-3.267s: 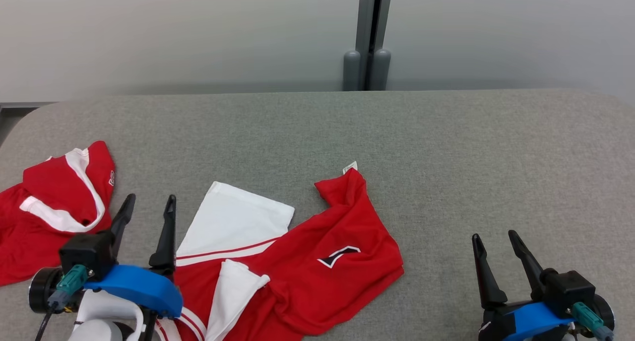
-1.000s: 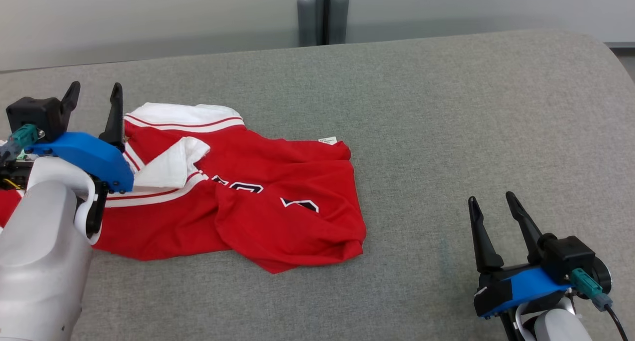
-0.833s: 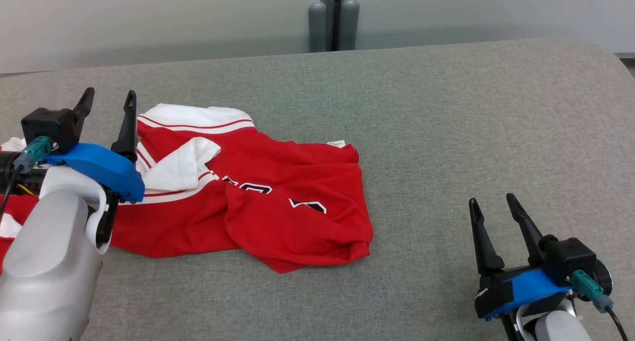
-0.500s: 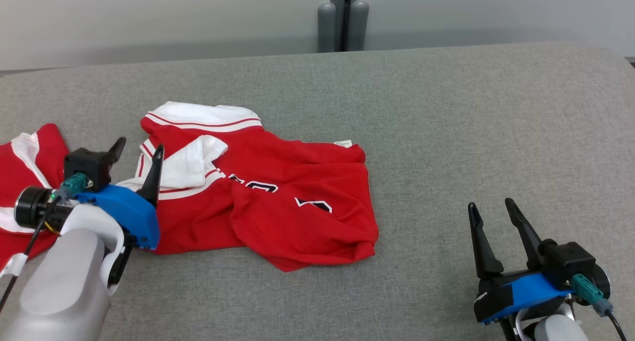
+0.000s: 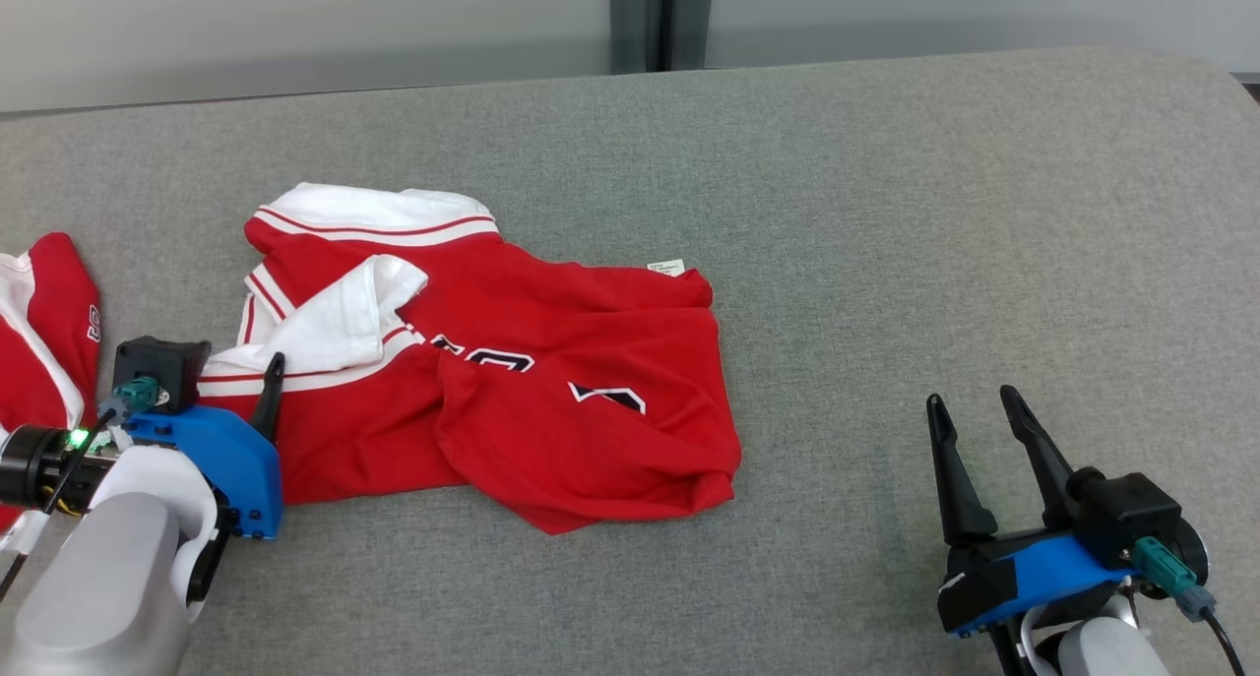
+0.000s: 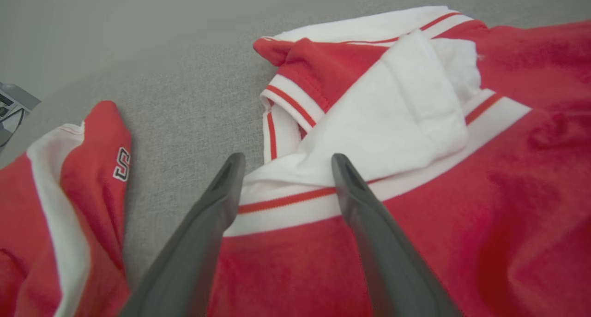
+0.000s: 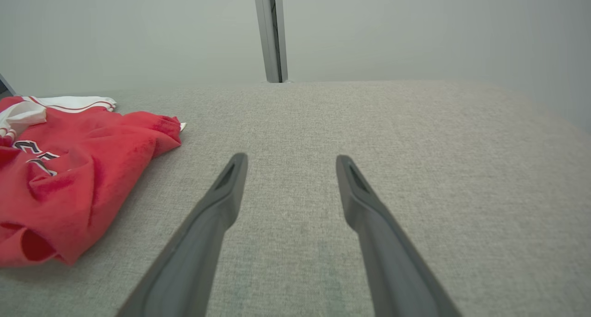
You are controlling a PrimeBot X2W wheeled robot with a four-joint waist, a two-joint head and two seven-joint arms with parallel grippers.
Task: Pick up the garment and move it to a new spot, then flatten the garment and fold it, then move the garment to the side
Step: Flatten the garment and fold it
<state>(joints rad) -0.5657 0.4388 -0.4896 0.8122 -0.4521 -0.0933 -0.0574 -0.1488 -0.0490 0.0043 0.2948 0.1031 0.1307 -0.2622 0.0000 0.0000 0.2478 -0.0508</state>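
Two hands are gaping: the left hand point(image 6: 287, 159) is hanging over the striped edge of the red garment point(image 5: 551, 410) crumpled left-centre on the table point(image 5: 886, 214), likely readying a pinch; the right hand point(image 5: 971, 398) is idling lower right.

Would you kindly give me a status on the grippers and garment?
Left gripper open over the white-striped edge of the red garment, nothing held. Right gripper open, clear of it. Garment crumpled, not flattened. Second red garment close at left.
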